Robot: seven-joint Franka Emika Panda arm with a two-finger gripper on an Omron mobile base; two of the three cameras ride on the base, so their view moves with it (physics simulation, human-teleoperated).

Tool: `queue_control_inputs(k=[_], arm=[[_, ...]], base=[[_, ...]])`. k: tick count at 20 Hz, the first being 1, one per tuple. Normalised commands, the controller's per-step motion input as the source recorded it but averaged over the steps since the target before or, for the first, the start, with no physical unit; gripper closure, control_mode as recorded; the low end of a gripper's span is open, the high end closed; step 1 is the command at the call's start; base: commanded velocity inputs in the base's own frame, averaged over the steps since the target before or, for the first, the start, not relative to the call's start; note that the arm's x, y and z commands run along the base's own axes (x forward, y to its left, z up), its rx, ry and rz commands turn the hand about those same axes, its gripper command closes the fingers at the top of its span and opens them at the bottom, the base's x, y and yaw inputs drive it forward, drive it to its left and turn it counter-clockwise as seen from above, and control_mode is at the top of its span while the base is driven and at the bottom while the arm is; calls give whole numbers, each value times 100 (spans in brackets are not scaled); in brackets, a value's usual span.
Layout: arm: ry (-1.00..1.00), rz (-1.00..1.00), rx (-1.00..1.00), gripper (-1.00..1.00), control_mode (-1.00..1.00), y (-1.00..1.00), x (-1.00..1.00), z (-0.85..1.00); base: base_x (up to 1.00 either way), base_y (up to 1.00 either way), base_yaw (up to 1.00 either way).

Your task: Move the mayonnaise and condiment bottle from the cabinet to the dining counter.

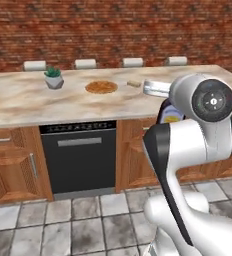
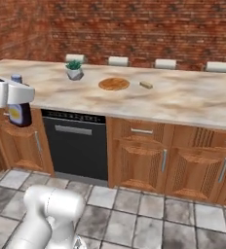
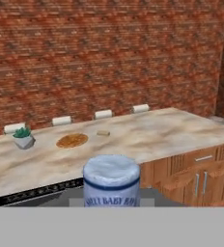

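Observation:
My gripper (image 2: 20, 95) is shut on the condiment bottle, a dark sauce bottle with a pale blue cap, and holds it upright. The bottle hangs in the air just in front of the dining counter's (image 2: 183, 97) near edge, at about the height of its top. In the left base view the condiment bottle peeks out from behind my arm. The hand view has the condiment bottle close at the bottom, with the dining counter (image 3: 147, 135) stretching beyond it. The mayonnaise and the cabinet are out of view.
On the counter stand a small potted plant (image 2: 74, 69), a pizza (image 2: 114, 83) and a small brown block (image 2: 145, 85). White stools (image 2: 118, 61) line its far side before a brick wall. A black dishwasher (image 2: 76, 143) sits under the counter.

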Motion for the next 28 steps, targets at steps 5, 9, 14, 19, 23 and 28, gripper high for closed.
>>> queue_control_inputs(k=[5,9,14,19,23,28], arm=[[0,0,0,100,100,0,0,0],[0,0,0,100,100,0,0,0],[0,0,0,100,100,0,0,0],[0,0,0,100,100,0,0,0],[6,2,2,100,-100,-1,33,0],[3,1,0,100,-100,38,25,-5]], base=[[100,-63,8],[100,-51,8],[100,-39,8],[100,-25,7],[44,-6,3],[0,0,0]])
